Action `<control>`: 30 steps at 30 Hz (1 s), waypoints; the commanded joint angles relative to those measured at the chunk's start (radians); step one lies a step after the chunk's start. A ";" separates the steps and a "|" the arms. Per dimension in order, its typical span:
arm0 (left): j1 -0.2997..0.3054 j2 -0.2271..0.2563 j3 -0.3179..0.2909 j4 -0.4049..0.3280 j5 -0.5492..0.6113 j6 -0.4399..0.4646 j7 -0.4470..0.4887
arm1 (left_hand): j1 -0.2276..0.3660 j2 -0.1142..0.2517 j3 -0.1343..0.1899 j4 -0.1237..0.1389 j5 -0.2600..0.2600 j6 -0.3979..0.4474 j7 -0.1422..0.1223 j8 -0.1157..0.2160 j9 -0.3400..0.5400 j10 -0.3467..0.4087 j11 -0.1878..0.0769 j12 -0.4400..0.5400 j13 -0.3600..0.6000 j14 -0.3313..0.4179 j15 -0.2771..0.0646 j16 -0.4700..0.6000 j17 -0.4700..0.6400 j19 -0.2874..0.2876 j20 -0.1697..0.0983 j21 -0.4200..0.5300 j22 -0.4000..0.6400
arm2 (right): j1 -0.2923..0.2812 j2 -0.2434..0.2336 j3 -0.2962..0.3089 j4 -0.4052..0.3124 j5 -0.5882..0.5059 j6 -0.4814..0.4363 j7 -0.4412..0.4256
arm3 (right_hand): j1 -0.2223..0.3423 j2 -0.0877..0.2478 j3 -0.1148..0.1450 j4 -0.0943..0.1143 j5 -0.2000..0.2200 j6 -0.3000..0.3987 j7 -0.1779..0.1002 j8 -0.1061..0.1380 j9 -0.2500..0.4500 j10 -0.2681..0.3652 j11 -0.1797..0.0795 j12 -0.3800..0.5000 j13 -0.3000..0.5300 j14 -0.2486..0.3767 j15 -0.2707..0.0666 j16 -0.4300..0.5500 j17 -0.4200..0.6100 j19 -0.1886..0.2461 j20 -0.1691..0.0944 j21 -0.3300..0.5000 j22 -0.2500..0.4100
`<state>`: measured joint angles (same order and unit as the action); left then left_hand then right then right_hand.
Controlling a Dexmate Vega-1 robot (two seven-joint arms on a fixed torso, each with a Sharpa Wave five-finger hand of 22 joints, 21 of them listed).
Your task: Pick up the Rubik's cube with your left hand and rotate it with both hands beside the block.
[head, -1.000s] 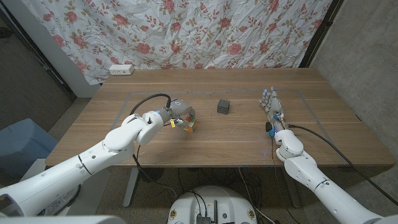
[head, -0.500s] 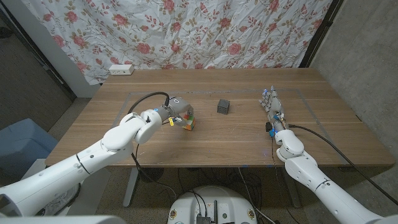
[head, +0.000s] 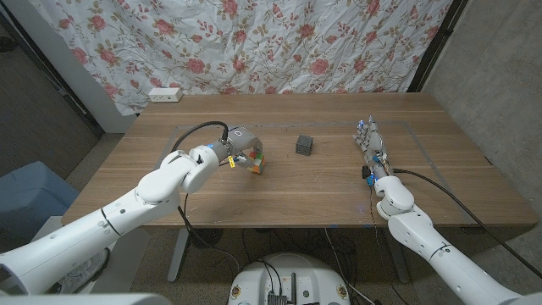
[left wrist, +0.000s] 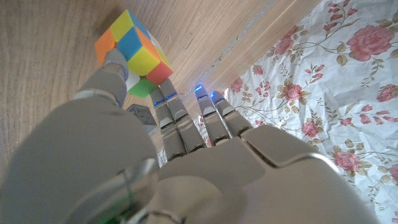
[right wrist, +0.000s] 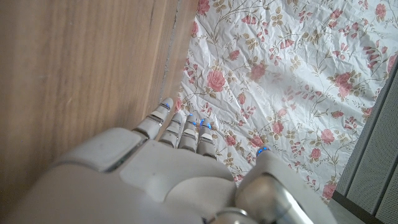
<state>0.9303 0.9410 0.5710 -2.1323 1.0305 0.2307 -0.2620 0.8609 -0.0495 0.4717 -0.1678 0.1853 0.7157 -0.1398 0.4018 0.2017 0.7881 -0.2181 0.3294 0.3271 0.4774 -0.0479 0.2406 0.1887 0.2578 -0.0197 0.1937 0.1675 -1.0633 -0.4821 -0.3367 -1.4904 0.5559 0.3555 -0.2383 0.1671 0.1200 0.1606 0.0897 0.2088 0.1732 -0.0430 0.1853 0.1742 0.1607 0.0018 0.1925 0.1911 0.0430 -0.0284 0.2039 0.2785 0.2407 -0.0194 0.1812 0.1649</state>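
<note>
rubik's cube [head: 257, 164] gripped in left robot hand [head: 241, 153], now lifted and carried closer to the block [head: 304, 145] mid-surface. right robot hand [head: 370, 146] open near the right edge, hasn't moved. two-hand rotation pending.

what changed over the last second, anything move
The left robot hand, holding the cube, moved up the picture, away from the robot, with the cube turning a little in its grip. The block and the open right robot hand stayed put.
</note>
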 commanded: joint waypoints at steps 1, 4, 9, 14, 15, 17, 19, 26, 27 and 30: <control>0.017 -0.005 -0.025 -0.017 -0.035 0.025 0.019 | 0.005 0.013 -0.008 0.001 0.006 0.034 0.008 0.014 0.006 0.023 -0.006 0.005 0.007 0.010 -0.148 0.004 0.002 0.011 0.001 0.003 0.004 | -0.002 -0.003 -0.001 -0.007 -0.004 0.000 0.001 | 0.002 0.007 0.008 0.002 0.005 0.008 -0.002 0.004 0.003 0.005 0.004 0.003 -0.001 0.000 0.009 0.006 0.000 0.005 0.006 0.006 0.002; 0.022 -0.006 -0.030 -0.023 -0.043 0.034 0.026 | 0.005 0.014 -0.009 0.001 0.006 0.037 0.010 0.015 0.006 0.025 -0.006 0.006 0.008 0.012 -0.148 0.005 0.003 0.012 0.000 0.003 0.004 | -0.004 -0.005 0.000 -0.011 -0.005 0.000 0.000 | 0.001 0.007 0.008 0.002 0.005 0.007 -0.002 0.004 0.003 0.006 0.004 0.003 -0.001 -0.001 0.009 0.005 0.000 0.004 0.006 0.005 0.002; 0.038 -0.010 -0.045 -0.032 -0.071 0.055 0.040 | 0.004 0.015 -0.013 0.001 0.006 0.042 0.010 0.016 0.006 0.031 -0.006 0.006 0.009 0.015 -0.148 0.006 0.003 0.014 0.000 0.003 0.004 | -0.006 -0.009 0.000 -0.017 -0.006 -0.001 0.001 | -0.001 0.006 0.009 0.001 0.005 0.008 -0.004 0.004 0.003 0.005 0.003 0.003 -0.001 -0.002 0.008 0.005 -0.001 0.004 0.007 0.006 0.002; 0.057 -0.016 -0.063 -0.040 -0.107 0.082 0.062 | 0.002 0.017 -0.016 0.002 0.006 0.047 0.010 0.017 0.006 0.039 -0.005 0.008 0.011 0.019 -0.148 0.008 0.004 0.014 0.002 0.002 0.004 | -0.008 -0.012 -0.001 -0.022 -0.008 -0.003 0.004 | -0.001 0.006 0.011 0.001 0.005 0.007 -0.004 0.003 0.003 0.005 0.004 0.003 -0.001 -0.002 0.010 0.006 -0.002 0.004 0.006 0.006 0.002; 0.062 -0.018 -0.067 -0.041 -0.118 0.086 0.068 | 0.002 0.018 -0.017 0.002 0.006 0.048 0.011 0.017 0.006 0.042 -0.005 0.008 0.012 0.021 -0.148 0.008 0.004 0.014 0.003 0.002 0.004 | -0.008 -0.013 -0.001 -0.024 -0.009 -0.004 0.005 | -0.002 0.006 0.011 0.001 0.005 0.007 -0.004 0.003 0.003 0.005 0.004 0.003 -0.001 -0.002 0.010 0.006 -0.002 0.004 0.006 0.006 0.002; 0.068 -0.018 -0.072 -0.043 -0.135 0.090 0.081 | 0.002 0.018 -0.019 0.002 0.006 0.052 0.015 0.019 0.006 0.045 -0.005 0.009 0.013 0.022 -0.149 0.009 0.004 0.016 0.004 0.002 0.004 | -0.008 -0.014 -0.001 -0.025 -0.010 -0.004 0.005 | -0.002 0.006 0.011 0.001 0.005 0.007 -0.004 0.003 0.003 0.005 0.004 0.003 -0.001 -0.001 0.010 0.006 -0.002 0.004 0.007 0.005 0.002; 0.072 -0.016 -0.073 -0.046 -0.141 0.096 0.090 | 0.002 0.019 -0.021 0.002 0.006 0.057 0.017 0.020 0.006 0.049 -0.005 0.009 0.013 0.025 -0.148 0.010 0.004 0.018 0.004 0.003 0.004 | -0.009 -0.015 -0.002 -0.028 -0.011 -0.005 0.004 | -0.002 0.006 0.012 0.000 0.005 0.007 -0.004 0.003 0.003 0.005 0.004 0.003 -0.001 -0.002 0.010 0.006 -0.003 0.004 0.007 0.005 0.002; 0.104 -0.040 -0.096 -0.042 -0.225 0.124 0.154 | 0.003 0.028 -0.027 0.001 0.008 0.065 0.039 0.020 0.005 0.068 -0.005 0.012 0.018 0.045 -0.150 0.018 0.006 0.031 0.004 0.006 0.004 | -0.013 -0.019 -0.002 -0.039 -0.015 -0.008 0.002 | -0.004 0.005 0.013 0.000 0.005 0.007 -0.004 0.003 0.003 0.005 0.004 0.003 -0.001 -0.003 0.010 0.006 -0.003 0.004 0.008 0.005 0.002; 0.105 -0.043 -0.095 -0.041 -0.231 0.129 0.162 | 0.004 0.029 -0.027 0.001 0.008 0.066 0.041 0.021 0.005 0.069 -0.005 0.012 0.019 0.046 -0.150 0.019 0.006 0.032 0.004 0.006 0.004 | -0.014 -0.019 -0.002 -0.040 -0.015 -0.008 0.001 | -0.005 0.005 0.013 0.000 0.005 0.008 -0.004 0.003 0.003 0.004 0.004 0.002 -0.001 -0.002 0.011 0.006 -0.003 0.004 0.008 0.005 0.002; 0.114 -0.056 -0.094 -0.038 -0.259 0.141 0.189 | 0.005 0.029 -0.028 0.000 0.008 0.067 0.042 0.020 0.005 0.071 -0.005 0.012 0.019 0.048 -0.150 0.020 0.006 0.034 0.003 0.006 0.004 | -0.016 -0.022 -0.002 -0.047 -0.017 -0.012 0.000 | -0.006 0.005 0.014 0.000 0.005 0.008 -0.004 0.003 0.003 0.005 0.003 0.003 -0.001 -0.002 0.012 0.006 -0.004 0.004 0.008 0.006 0.002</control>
<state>1.0102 0.9139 0.4939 -2.1720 0.8645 0.3330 -0.1504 0.8543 -0.0429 0.4494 -0.1677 0.1890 0.7368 -0.1217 0.4018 0.2017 0.8256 -0.1979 0.3372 0.3349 0.5170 -0.0478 0.2556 0.1934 0.2812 -0.0179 0.1937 0.1702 -1.0736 -0.4972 -0.3370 -1.5208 0.5441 0.3504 -0.2361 0.1672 0.1200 0.1675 0.0884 0.2088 0.1731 -0.0431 0.1853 0.1742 0.1607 0.0018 0.1925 0.1911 0.0358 -0.0212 0.2038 0.2739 0.2407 -0.0195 0.1812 0.1649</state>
